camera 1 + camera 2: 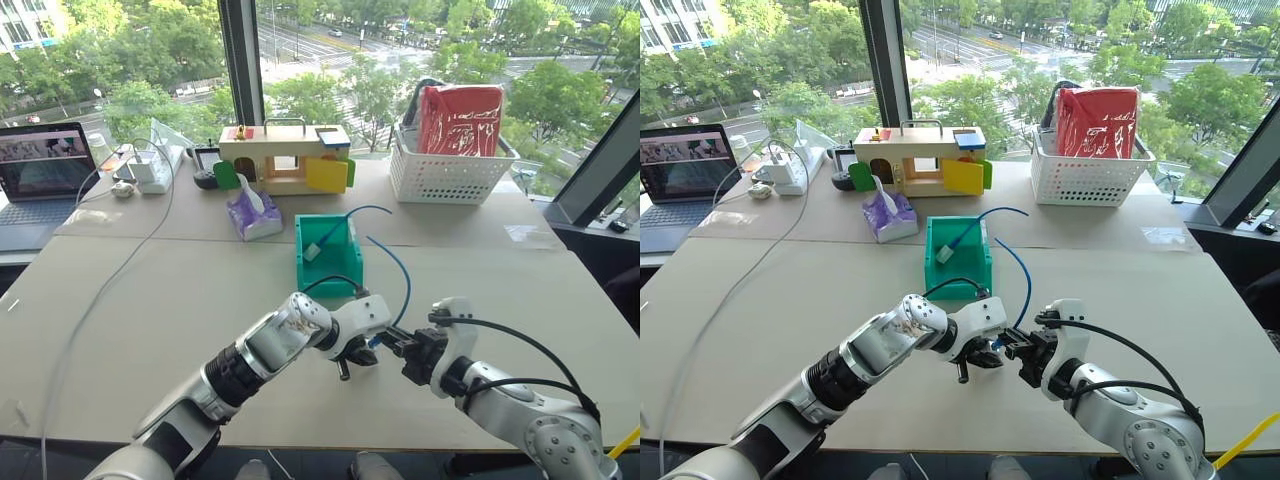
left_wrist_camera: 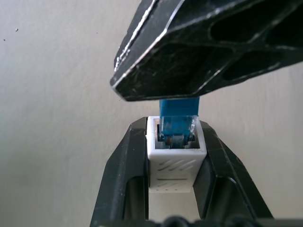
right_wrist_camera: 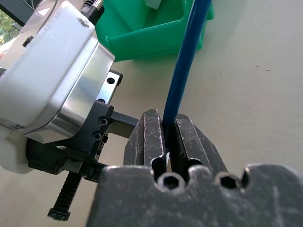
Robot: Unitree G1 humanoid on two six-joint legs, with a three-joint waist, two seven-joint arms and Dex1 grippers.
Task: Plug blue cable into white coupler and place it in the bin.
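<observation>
Blue cable [image 1: 401,272] arcs up over the table [image 1: 150,300] from my two grippers, near the bin [image 1: 322,268], in the head views. Left wrist view: left gripper [image 2: 176,156] pinches the white coupler [image 2: 174,161], plug seated. Right wrist view: right gripper [image 3: 168,137] clamps the cable.

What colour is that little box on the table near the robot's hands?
The bin is teal green, clearest in the left eye view.

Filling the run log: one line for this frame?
stage: plugging | left gripper: shut on white coupler | right gripper: shut on blue cable, plug at coupler socket | bin: holds another cable
</observation>
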